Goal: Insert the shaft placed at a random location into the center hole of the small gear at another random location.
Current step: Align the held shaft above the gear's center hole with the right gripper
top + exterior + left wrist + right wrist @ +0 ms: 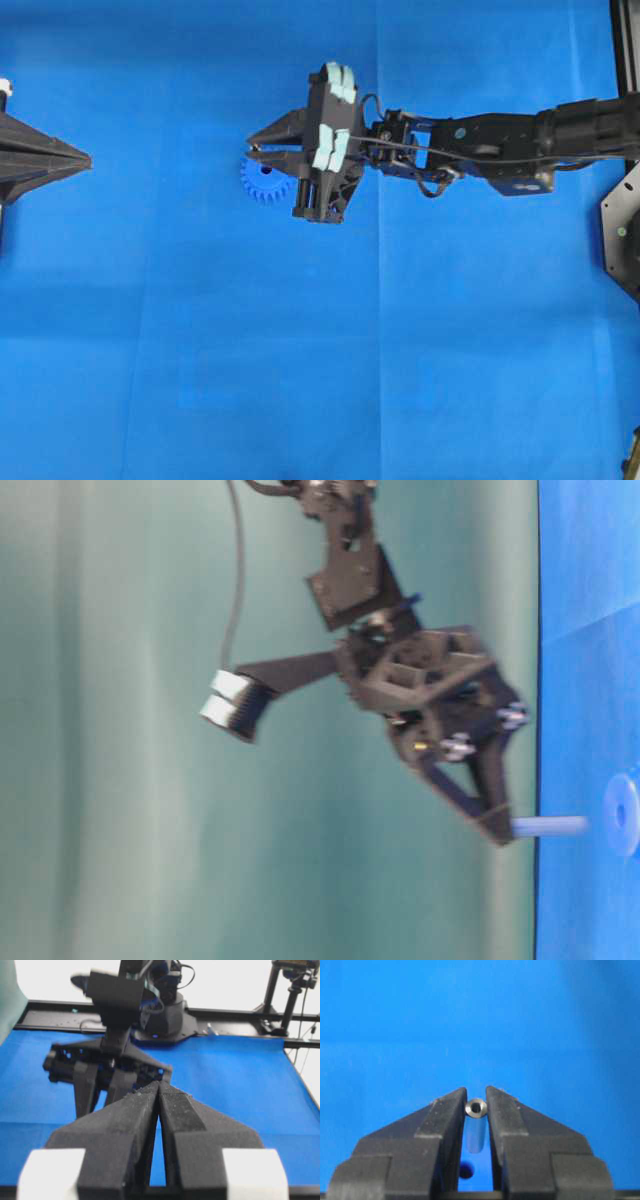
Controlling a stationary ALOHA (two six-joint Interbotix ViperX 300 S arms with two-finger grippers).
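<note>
My right gripper point(476, 1096) is shut on the shaft point(475, 1108), a short silvery pin with a shiny round end, pinched near the fingertips. In the table-level view the shaft point(548, 826) points at the small gear point(622, 815) and stops just short of it. The overhead view has the blue toothed small gear point(263, 183) lying on the cloth, partly under the right gripper point(253, 150). A dark round spot, the center hole point(466, 1170), shows between the fingers below the shaft. My left gripper point(86, 160) is shut and empty at the far left, well away from the gear.
A blue cloth point(300, 350) covers the table. The right arm point(500, 145) reaches in from the right edge. A black frame rail point(235, 1012) runs along the far side, with the right arm's base point(160, 1020) standing on it.
</note>
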